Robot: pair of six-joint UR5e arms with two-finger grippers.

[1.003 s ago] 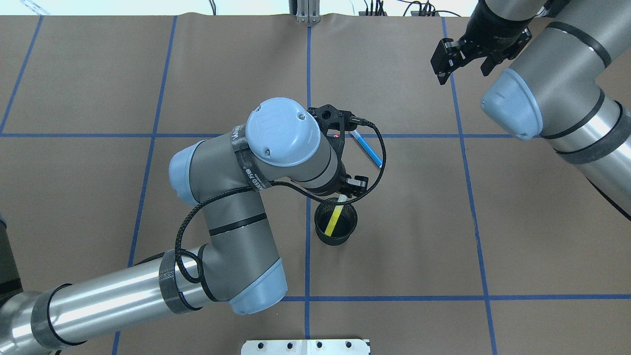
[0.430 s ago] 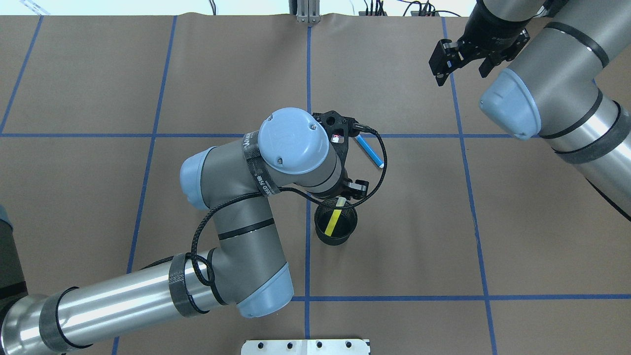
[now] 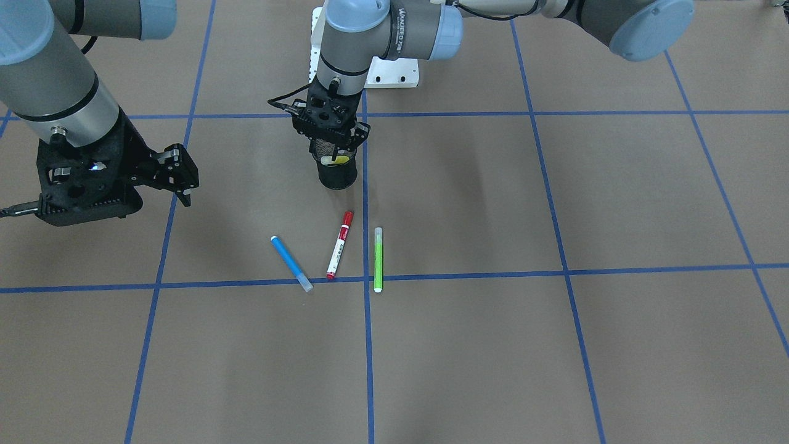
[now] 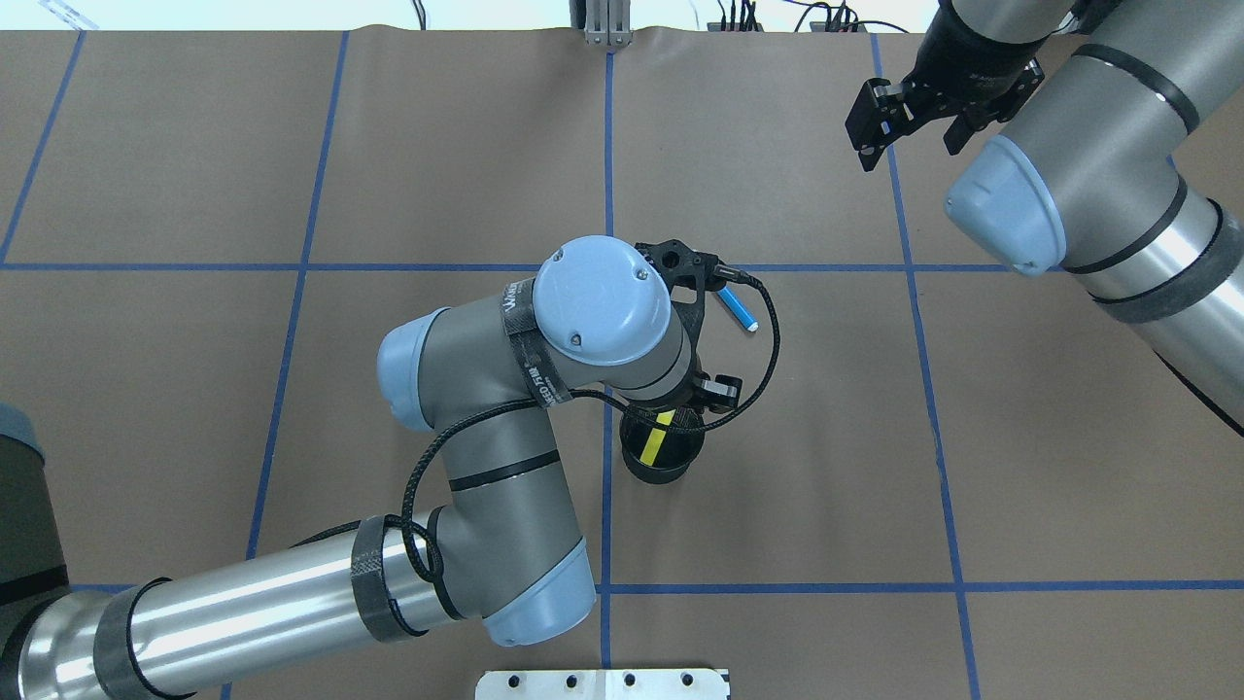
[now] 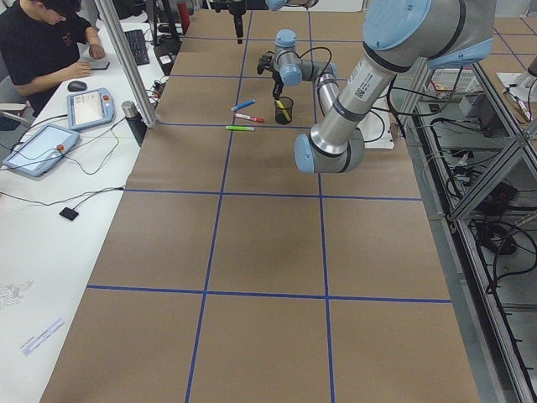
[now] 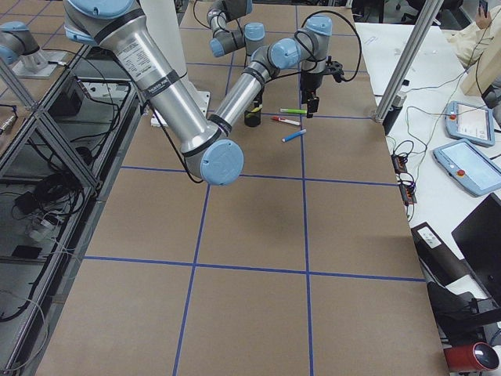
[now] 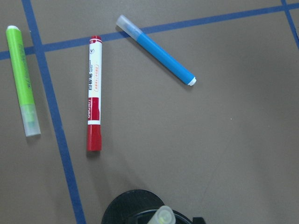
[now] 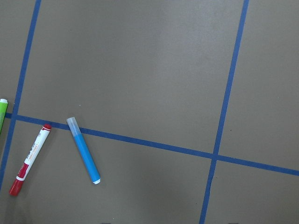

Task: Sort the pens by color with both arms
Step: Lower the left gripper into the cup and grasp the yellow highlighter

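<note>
Ok so here's what you're looking at. Your left arm (image 4: pixel 505 389) is bent over the middle of the desk (image 3: pixel 555 357), and the left claw (image 3: pixel 333 143) hangs right above the black mesh cup (image 3: pixel 337 177). The overhead view hides most of that claw under the wrist. From the front view, though, its fingers look spread apart and they're gripping nothing. The yellow pen (image 4: pixel 657 442) is already in the cup, leaning at a slant with its top end up by the rim, right under the claw.

The other 3 pens lie flat on the desk on the far side of the cup from the robot. They're in a loose row and none of them touch. The lime green pen (image 3: pixel 378 259) lies just beside 1 blue tape line (image 3: pixel 368 345), roughly parallel to it, and crosses the tape running the other way. The red-capped pen (image 3: pixel 339 245) sits in the middle, with its cap end nearer the cup and its other tip on that cross tape. The blue pen (image 3: pixel 290 262) is on the robot's right of it, angled, with its clear cap end touching the same tape.

Your right arm (image 4: pixel 1098 165) is way off toward the far right corner. The right claw (image 4: pixel 909 146) hovers over bare desk with its fingers wide and nothing in them, well apart from every pen.
</note>
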